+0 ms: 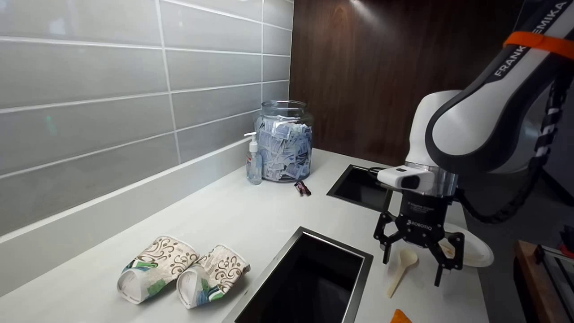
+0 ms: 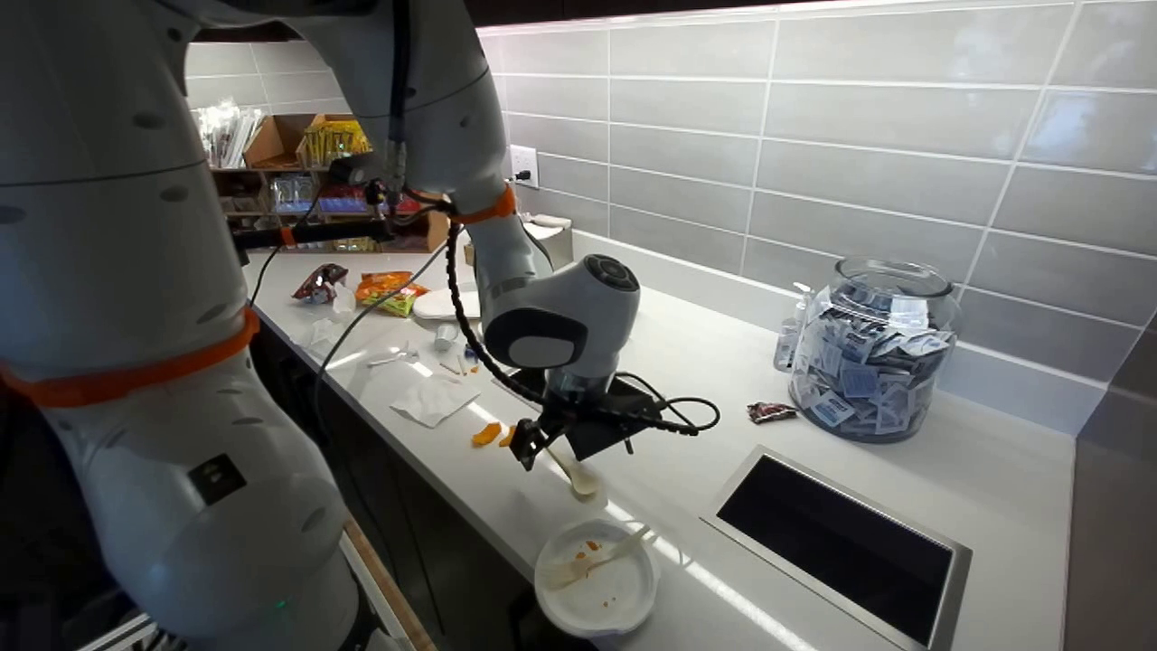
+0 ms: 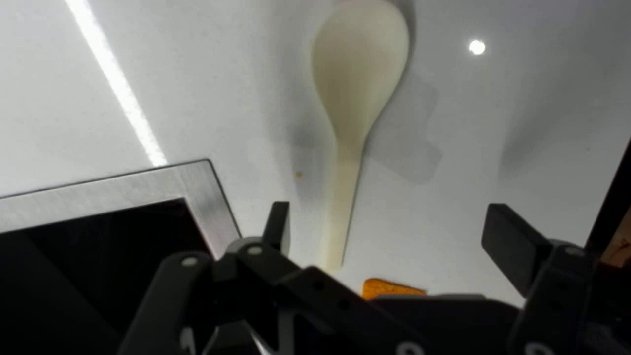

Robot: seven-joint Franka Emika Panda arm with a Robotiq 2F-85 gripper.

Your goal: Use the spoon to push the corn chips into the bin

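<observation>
The pale cream spoon (image 1: 408,257) lies on the white counter in both exterior views (image 2: 585,485); in the wrist view (image 3: 352,84) its bowl is at the top and its handle points down. My gripper (image 1: 412,269) is open and empty above the spoon; in the wrist view its fingers (image 3: 389,227) stand either side of the handle's end, not touching it. Small orange corn chips (image 2: 486,435) lie past the handle's end; one shows partly in the wrist view (image 3: 389,287). The bin is a dark metal-framed opening (image 1: 265,278) beside the spoon; its corner shows in the wrist view (image 3: 197,182).
A white plate (image 2: 624,601) with a fork and crumbs stands near the bowl. A second framed opening (image 2: 813,561) lies near the big jar (image 1: 284,148) and pump bottle (image 1: 254,166). Two patterned paper cups (image 1: 157,264) lie on their sides. A napkin (image 2: 434,400) lies beyond the chips.
</observation>
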